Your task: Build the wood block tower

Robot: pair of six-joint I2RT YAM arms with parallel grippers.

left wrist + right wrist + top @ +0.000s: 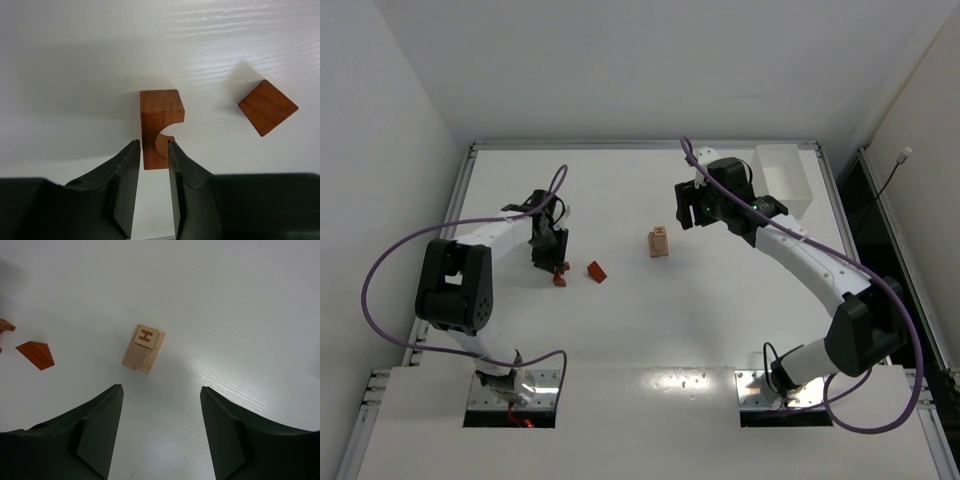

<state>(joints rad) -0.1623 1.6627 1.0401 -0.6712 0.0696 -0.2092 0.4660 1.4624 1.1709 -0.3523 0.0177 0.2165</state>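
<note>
The wood block tower (660,242) is a short stack of pale tan blocks mid-table; in the right wrist view (143,355) its top cube bears an H. A reddish-brown arch block (159,117) sits between the fingertips of my left gripper (153,146), which is closing on its lower end, low over the table (553,262). A reddish-brown wedge (268,107) lies just right of it (596,271). My right gripper (160,389) is open and empty, held above the table to the right of the tower (692,215).
A white rectangular bin (783,180) stands at the back right behind the right arm. The wedge (35,354) and a corner of the arch (5,326) show at the left edge of the right wrist view. Purple cables loop off both arms.
</note>
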